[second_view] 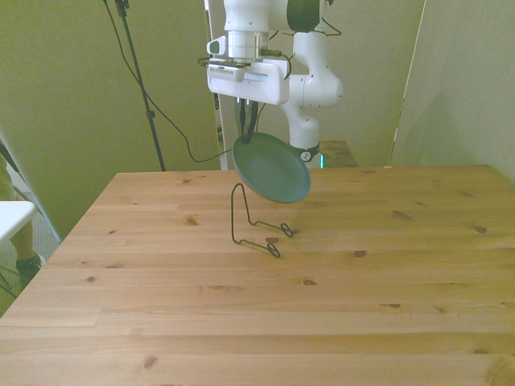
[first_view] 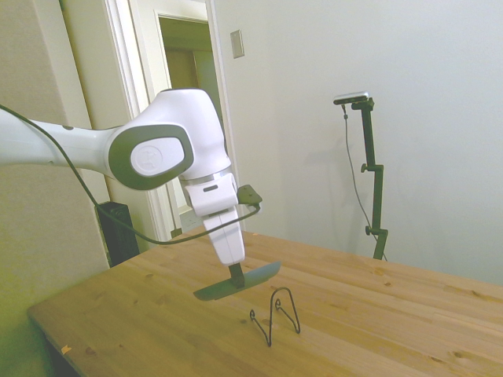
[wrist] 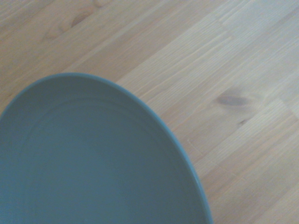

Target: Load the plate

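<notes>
1. White Franka arm (first_view: 149, 153) reaches in from the side view's left, wrist pointing down at the wooden table (first_view: 377, 314)
2. Gripper (first_view: 236, 276) fingers are clamped on the rim of the dull teal plate (first_view: 240, 281); plate held in the air, clear of the tabletop, tilted
3. Front view: plate (second_view: 272, 166) hangs below the gripper (second_view: 245, 138), concave face toward the camera
4. Thin black wire stand (first_view: 275, 312) sits on the table just below and beside the plate, not touching it
5. Wrist view: plate (wrist: 88, 158) fills the lower left of the frame, wood grain beyond its rim
</notes>
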{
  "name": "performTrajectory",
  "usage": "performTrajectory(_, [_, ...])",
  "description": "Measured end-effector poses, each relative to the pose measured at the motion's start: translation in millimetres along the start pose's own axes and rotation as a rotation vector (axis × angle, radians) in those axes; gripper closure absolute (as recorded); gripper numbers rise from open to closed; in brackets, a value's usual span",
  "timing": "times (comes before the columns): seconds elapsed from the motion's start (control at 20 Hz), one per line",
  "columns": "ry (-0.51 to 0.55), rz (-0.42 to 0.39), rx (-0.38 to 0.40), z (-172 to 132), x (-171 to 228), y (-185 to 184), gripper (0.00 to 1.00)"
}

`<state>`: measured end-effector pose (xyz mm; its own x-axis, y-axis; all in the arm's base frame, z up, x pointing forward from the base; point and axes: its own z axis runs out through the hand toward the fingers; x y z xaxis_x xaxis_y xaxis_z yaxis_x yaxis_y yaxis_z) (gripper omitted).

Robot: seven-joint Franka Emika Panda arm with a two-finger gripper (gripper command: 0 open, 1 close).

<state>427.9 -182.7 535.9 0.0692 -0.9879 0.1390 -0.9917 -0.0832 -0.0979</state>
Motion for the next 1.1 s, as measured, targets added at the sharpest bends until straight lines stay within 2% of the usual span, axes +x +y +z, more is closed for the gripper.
performTrajectory(0.1, [0.005,-0.023,0.0,-1.1,-11.0,-10.2,1.0])
performTrajectory(0.2, [0.01,-0.013,-0.012,-0.1,-10.9,-9.9,1.0])
performTrajectory(0.55, [0.069,0.191,-0.114,-11.6,-2.1,-2.2,1.0])
performTrajectory(0.7, [0.089,0.247,-0.159,-21.0,3.5,-5.1,1.0])
performTrajectory(0.95, [0.146,0.26,-0.2,-37.1,-13.1,-43.9,1.0])
performTrajectory(1.1, [0.198,0.271,-0.285,-40.2,-20.8,-63.2,1.0])
